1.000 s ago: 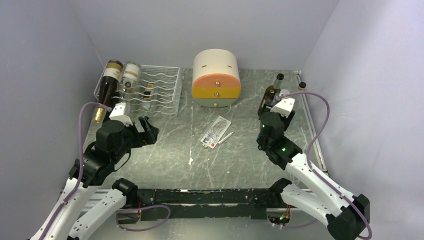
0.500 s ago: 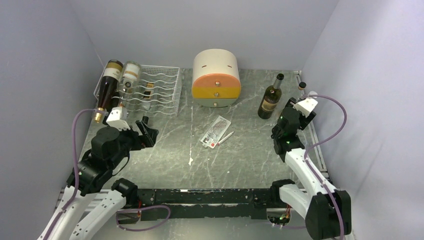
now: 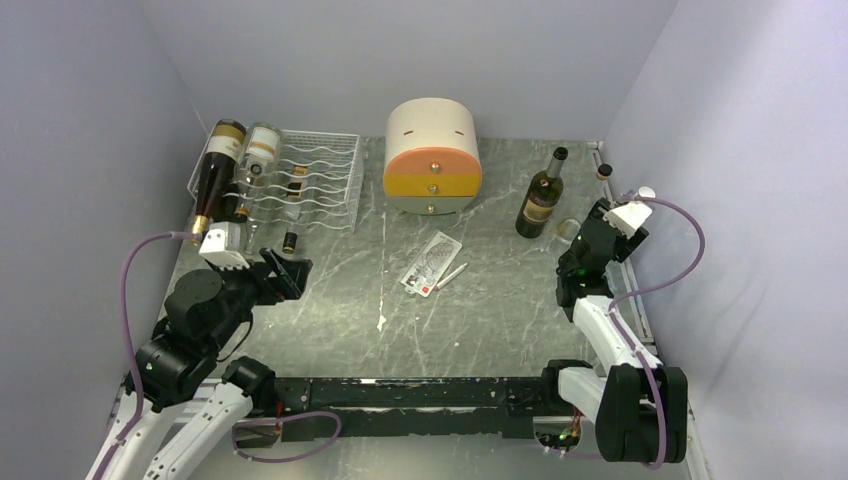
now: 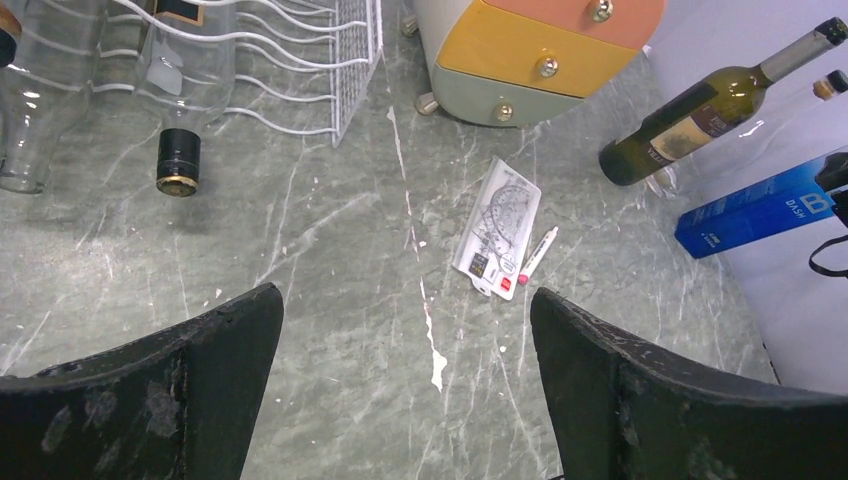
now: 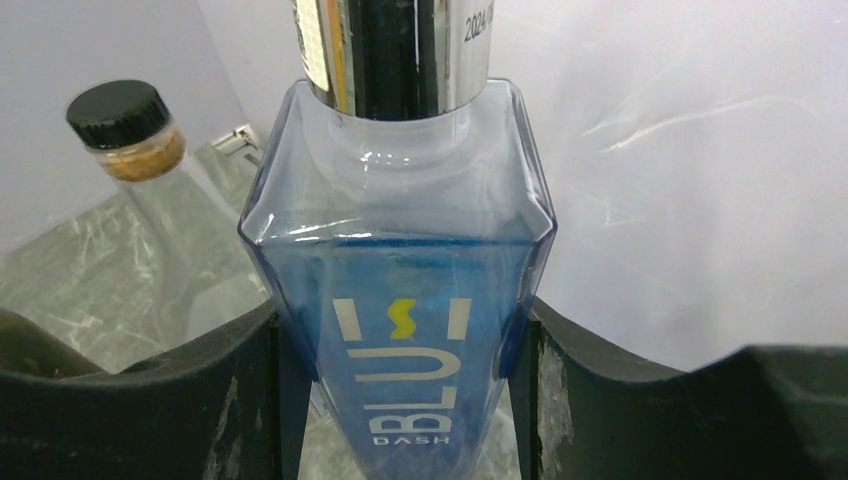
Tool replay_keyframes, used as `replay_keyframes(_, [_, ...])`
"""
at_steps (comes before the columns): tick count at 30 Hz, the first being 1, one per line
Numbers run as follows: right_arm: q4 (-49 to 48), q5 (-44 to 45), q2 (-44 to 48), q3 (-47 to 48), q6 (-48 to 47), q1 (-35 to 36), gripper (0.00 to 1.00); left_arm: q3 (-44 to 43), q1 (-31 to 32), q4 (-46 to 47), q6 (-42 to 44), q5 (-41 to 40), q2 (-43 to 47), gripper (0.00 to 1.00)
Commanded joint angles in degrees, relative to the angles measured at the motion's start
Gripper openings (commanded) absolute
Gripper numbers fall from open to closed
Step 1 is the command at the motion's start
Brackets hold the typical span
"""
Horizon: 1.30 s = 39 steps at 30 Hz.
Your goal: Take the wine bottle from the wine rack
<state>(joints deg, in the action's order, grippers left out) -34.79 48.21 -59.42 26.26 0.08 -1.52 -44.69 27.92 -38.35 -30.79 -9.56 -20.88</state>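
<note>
- Several bottles are lying on the wine rack (image 3: 325,185) in the upper left of the overhead view. A dark wine bottle (image 3: 213,178) with a gold-foil neck lies along the far-left end, and a clear bottle (image 3: 258,155) is right beside it. A smaller black-capped bottle (image 4: 180,150) sits lower down, its neck poking out the near side.
- One green bottle (image 3: 540,195) stands upright on the surface (image 3: 400,320) at the right, well apart from the rack, so that one looks done to me.
- Nothing is in the left end effector (image 4: 405,300). It's spread wide, hovering over bare surface just below the rack in the frame.
- Over at the right edge, the right end effector (image 5: 403,315) is pinching a blue bottle (image 5: 400,260) by its flat sides.
- Handling guess: it's glass, so stiff, slick and breakable. I can't tell how full the dark one is, so I'd assume heavy. The wavy wires only cradle it, so it could roll.
- I'd grab the dark one at the neck or shoulder where it points toward the arm, square across. Then I'd slide it out lengthwise rather than yank it upward.
</note>
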Motion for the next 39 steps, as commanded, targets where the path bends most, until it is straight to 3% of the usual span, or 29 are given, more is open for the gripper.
replay_keyframes(1, [-11.5,-2.5,0.9,-0.2,1.2,-0.6,0.03,0.7,0.3,2.6,1.0,1.5,1.4,0.97])
replay_keyframes(6, [-10.0,-2.1,0.7,-0.6,1.2,-0.6,0.1,0.8,0.3,2.7,0.8,1.2,2.4,0.97])
replay_keyframes(12, [-7.6,-3.3,0.8,-0.4,1.3,-0.6,0.27,1.1,0.3,2.8,0.7,1.0,3.9,0.97])
replay_keyframes(17, [-3.6,-4.4,1.5,1.0,0.5,-0.6,0.51,1.1,0.2,2.8,0.6,0.9,4.7,0.96])
replay_keyframes(24, [2.1,-2.6,5.2,2.5,2.0,-0.6,0.97,1.3,0.3,3.3,1.0,2.0,6.1,0.96])
replay_keyframes(25, [3.6,-2.1,5.6,3.2,2.3,-0.6,0.99,1.3,0.3,3.4,1.1,2.2,6.2,0.97])
replay_keyframes(33, [25.0,-6.1,13.3,16.2,7.6,0.1,1.0,1.4,0.3,3.4,1.3,2.9,6.9,0.96])
replay_keyframes(39, [40.2,-23.0,12.8,32.8,14.8,0.4,1.0,1.4,0.2,3.2,0.9,2.3,6.9,0.96])
